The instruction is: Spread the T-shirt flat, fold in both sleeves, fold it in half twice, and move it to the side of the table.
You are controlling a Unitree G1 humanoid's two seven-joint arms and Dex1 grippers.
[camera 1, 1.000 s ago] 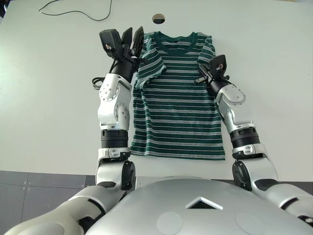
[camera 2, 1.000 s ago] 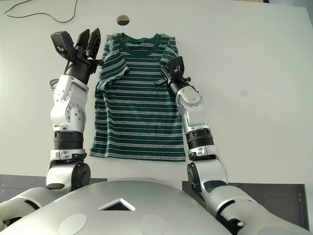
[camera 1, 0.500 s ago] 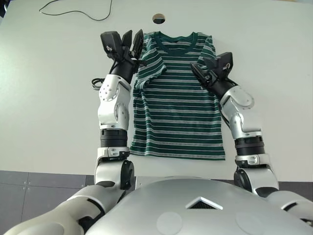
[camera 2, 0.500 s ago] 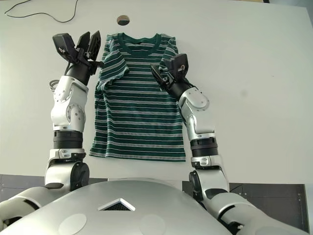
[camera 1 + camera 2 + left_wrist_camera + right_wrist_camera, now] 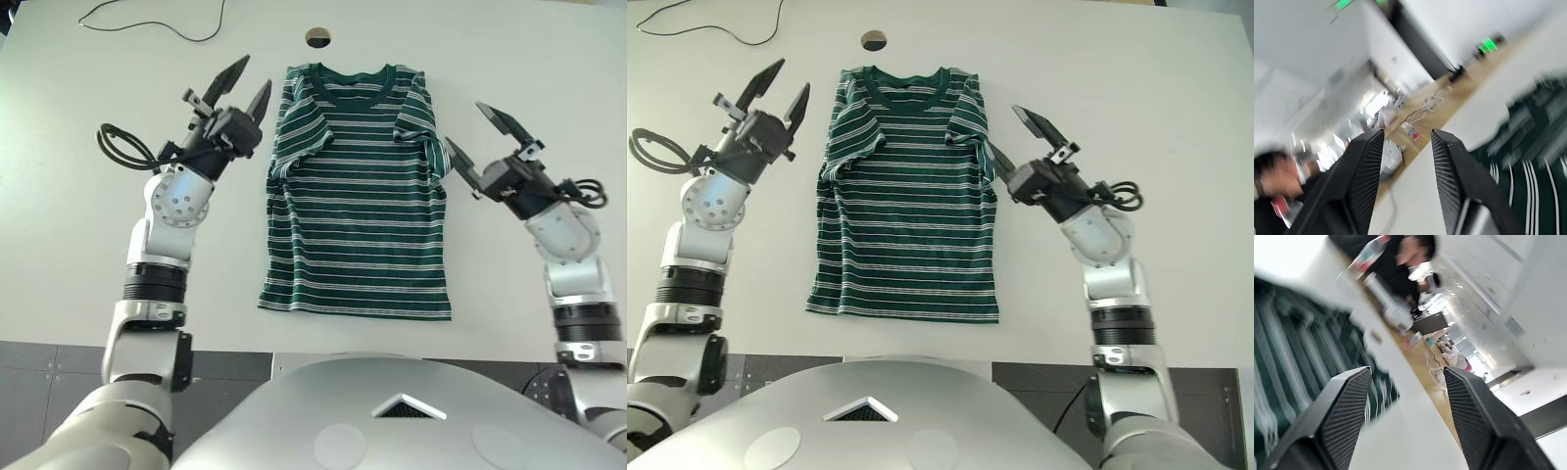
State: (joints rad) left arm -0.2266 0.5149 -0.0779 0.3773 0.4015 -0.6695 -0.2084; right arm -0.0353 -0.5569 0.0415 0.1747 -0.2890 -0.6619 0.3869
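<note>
Presently, the T-shirt (image 5: pixel 358 196) is recorded lying flat on the table (image 5: pixel 78 255), midway between its left and right edges, collar toward the far edge and hem toward the near edge. Both sleeves are seen turned in over the body of the garment; it is not folded in half.

From the head views, the left gripper (image 5: pixel 253 76) is noted raised just beside the shirt's left shoulder, jaws parted and holding nothing. The right gripper (image 5: pixel 462 122) is noted just beside the right sleeve fold, jaws likewise spread wide and empty. Neither is touching the cloth.

A round hole (image 5: pixel 317 37) is observed in the table just beyond the collar, and a thin dark cable (image 5: pixel 147 27) toward the far left corner.

The wrist views add the ribbed inner faces of each gripper's fingers (image 5: pixel 1364 181) (image 5: pixel 1347 421), set apart, with blurred green stripes and the table edge beyond them.
</note>
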